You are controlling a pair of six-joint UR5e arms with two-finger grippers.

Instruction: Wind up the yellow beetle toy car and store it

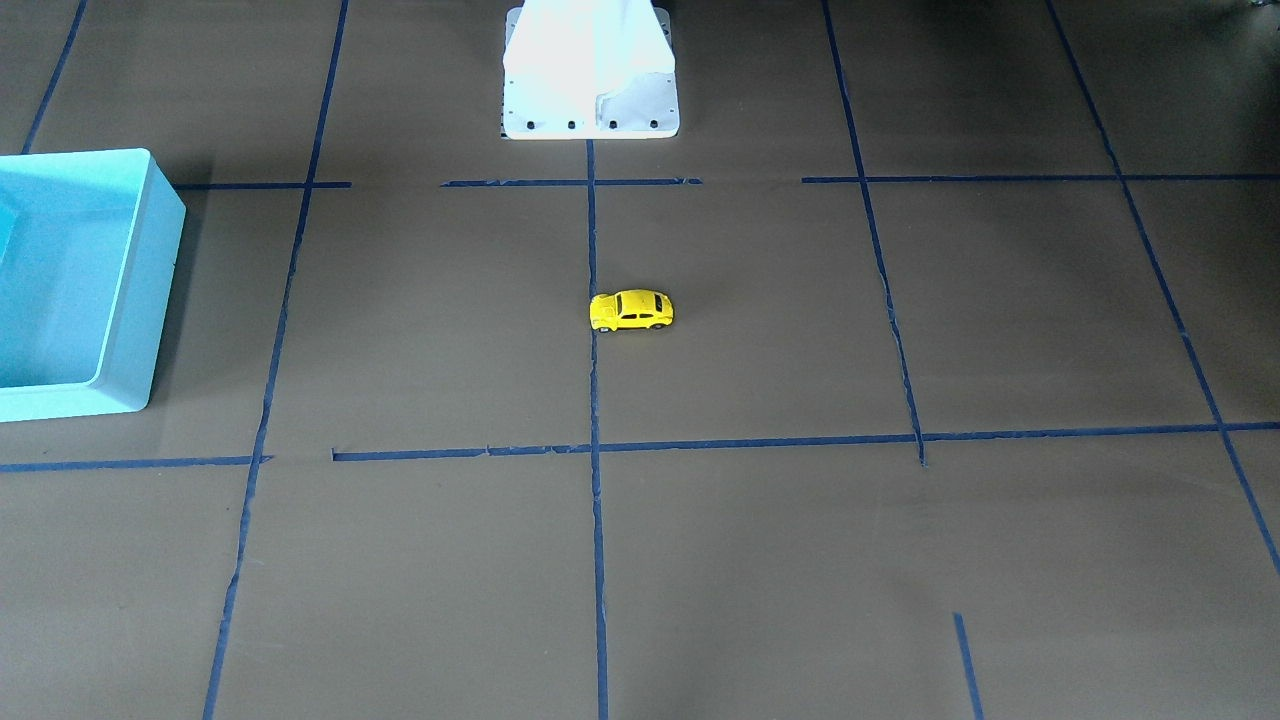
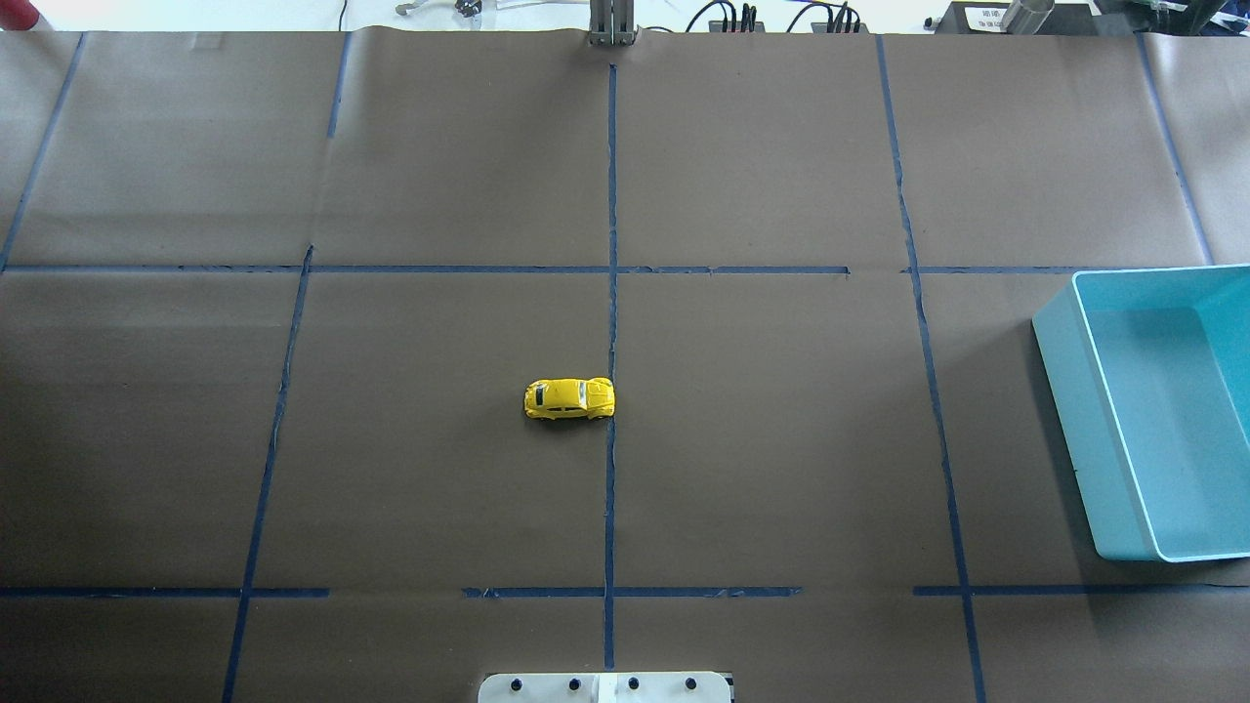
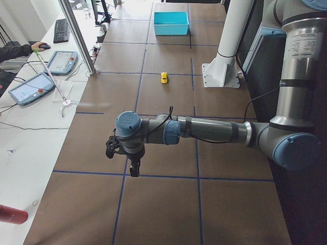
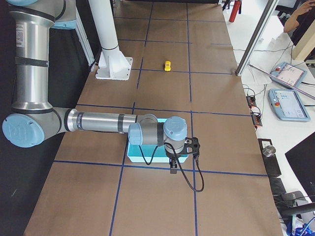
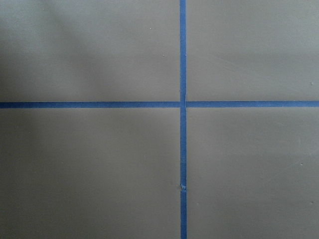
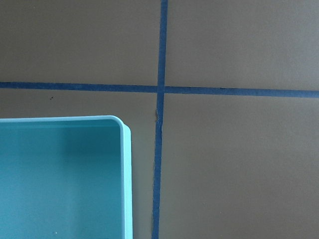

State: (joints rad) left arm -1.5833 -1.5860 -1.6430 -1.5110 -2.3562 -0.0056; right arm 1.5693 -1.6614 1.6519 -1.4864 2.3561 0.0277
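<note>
The yellow beetle toy car (image 1: 631, 311) stands alone on its wheels at the middle of the brown table, beside the centre tape line; it also shows in the overhead view (image 2: 569, 398) and both side views (image 3: 164, 77) (image 4: 168, 66). The turquoise bin (image 2: 1060, 391) is open at the table's right end and looks empty. My left gripper (image 3: 134, 171) hangs over the table's left end, far from the car. My right gripper (image 4: 173, 167) hovers beside the bin's corner (image 6: 127, 174). I cannot tell whether either is open or shut.
Blue tape lines (image 2: 611, 293) divide the brown paper into squares. The robot's white base plate (image 1: 590, 120) stands at the near middle edge. Tablets and cables (image 3: 38, 87) lie on the operators' side table beyond the far edge.
</note>
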